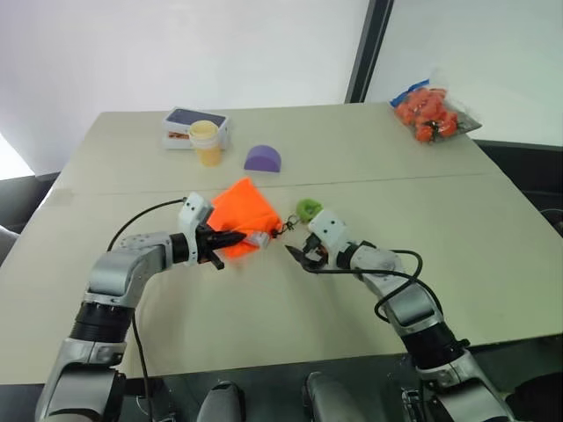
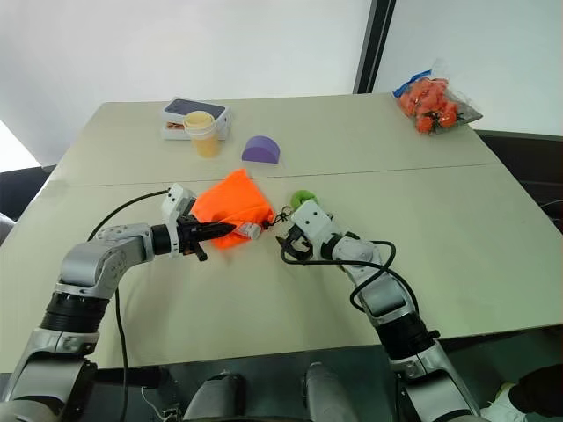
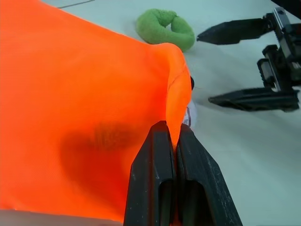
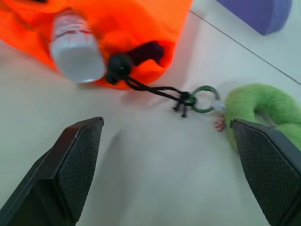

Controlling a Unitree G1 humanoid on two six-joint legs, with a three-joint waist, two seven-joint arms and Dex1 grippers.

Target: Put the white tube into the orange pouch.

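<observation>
The orange pouch (image 1: 246, 213) lies mid-table, its mouth edge lifted by my left gripper (image 1: 230, 239), which is shut on the fabric (image 3: 171, 136). The white tube (image 4: 77, 49) lies in the pouch's mouth with one end poking out (image 2: 249, 230). The rest of it is hidden by the fabric. A dark cord with a small green ring (image 4: 197, 99) trails from the pouch's corner. My right gripper (image 1: 297, 255) hovers just right of the pouch, open and empty, clear of the tube (image 4: 165, 121).
A green fuzzy ring (image 1: 308, 209) lies just behind my right gripper. Farther back stand a purple dome (image 1: 262, 159), a pale yellow cup (image 1: 205, 141) and a white box (image 1: 185, 123). A clear bag of orange items (image 1: 431, 110) sits at the far right corner.
</observation>
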